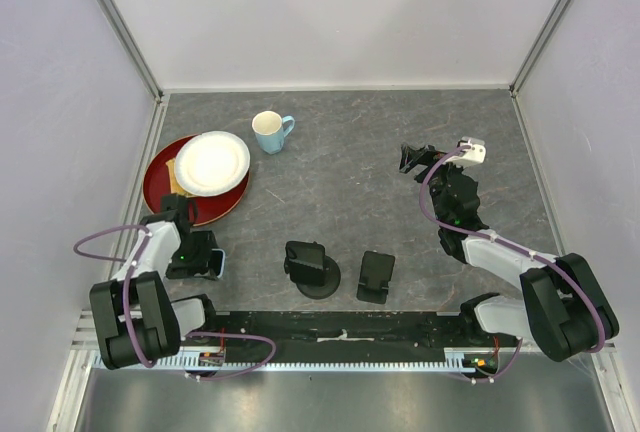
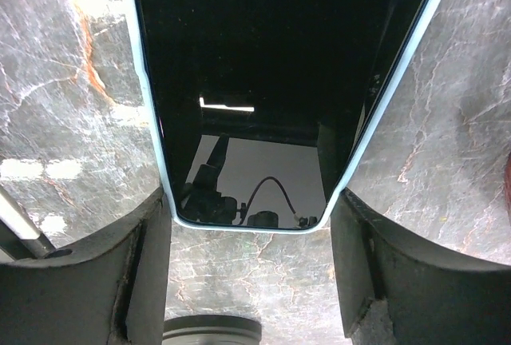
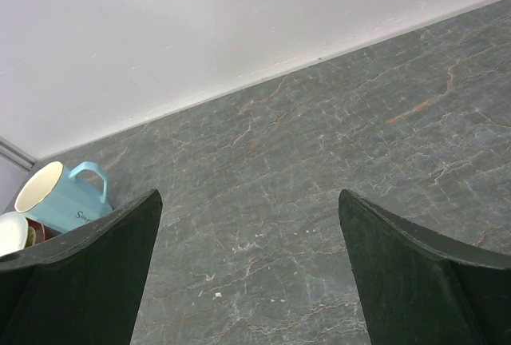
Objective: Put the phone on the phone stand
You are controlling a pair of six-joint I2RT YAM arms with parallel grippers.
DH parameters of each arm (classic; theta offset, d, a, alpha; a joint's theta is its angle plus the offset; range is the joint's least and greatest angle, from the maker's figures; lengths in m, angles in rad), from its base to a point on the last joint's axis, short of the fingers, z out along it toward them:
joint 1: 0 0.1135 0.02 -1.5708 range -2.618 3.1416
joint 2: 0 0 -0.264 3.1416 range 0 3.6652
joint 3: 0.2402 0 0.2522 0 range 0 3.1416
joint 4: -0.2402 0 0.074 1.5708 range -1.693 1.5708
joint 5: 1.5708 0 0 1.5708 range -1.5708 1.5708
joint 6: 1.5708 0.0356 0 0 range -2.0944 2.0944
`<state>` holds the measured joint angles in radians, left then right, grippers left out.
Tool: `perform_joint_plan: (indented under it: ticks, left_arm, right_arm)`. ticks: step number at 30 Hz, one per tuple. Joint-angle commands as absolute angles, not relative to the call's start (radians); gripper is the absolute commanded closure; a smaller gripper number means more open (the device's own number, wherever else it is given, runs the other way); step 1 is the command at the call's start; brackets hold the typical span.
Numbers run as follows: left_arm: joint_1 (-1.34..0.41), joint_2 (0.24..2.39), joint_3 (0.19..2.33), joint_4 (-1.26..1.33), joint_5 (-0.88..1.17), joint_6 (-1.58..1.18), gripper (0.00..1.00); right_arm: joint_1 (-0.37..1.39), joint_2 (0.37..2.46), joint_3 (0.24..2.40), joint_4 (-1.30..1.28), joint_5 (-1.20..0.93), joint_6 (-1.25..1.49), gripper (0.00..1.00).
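Observation:
The phone (image 2: 255, 49), black-screened with a light-blue edge, lies flat on the grey marbled table at the near left, and one corner of it (image 1: 217, 263) shows from above. My left gripper (image 2: 251, 201) points down over its near end, both fingers (image 2: 148, 273) pressed against the phone's side edges at the lower corners. Two black phone stands sit near the table's front middle: a round-based one (image 1: 313, 269) and a folding one (image 1: 376, 277). My right gripper (image 3: 249, 201) hovers open over bare table at the far right (image 1: 413, 160), with nothing between its fingers.
A red tray (image 1: 160, 167) carrying a white plate (image 1: 212, 162) sits at the back left, just beyond my left arm. A light-blue mug (image 1: 270, 132) stands to the right of it, also in the right wrist view (image 3: 60, 197). White walls enclose the table on three sides.

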<state>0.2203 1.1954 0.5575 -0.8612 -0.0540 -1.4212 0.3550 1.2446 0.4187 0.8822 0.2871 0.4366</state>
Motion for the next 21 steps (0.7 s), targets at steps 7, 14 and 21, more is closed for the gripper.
perform_joint_plan:
  ticks: [7,14,21]
  left_arm:
    - [0.065,1.227,0.525,-0.798,0.038,-1.469,0.83]
    - [-0.150,1.229,0.569,-0.841,0.071,-1.586,0.74]
    - [-0.147,1.160,0.649,-0.965,-0.078,-1.569,0.02]
  right_arm:
    - [0.351,1.252,0.429,0.936,0.270,0.440,0.02]
    - [0.351,1.252,0.431,0.934,0.267,0.439,0.02]
    - [0.351,1.252,0.430,0.936,0.259,0.440,0.02]
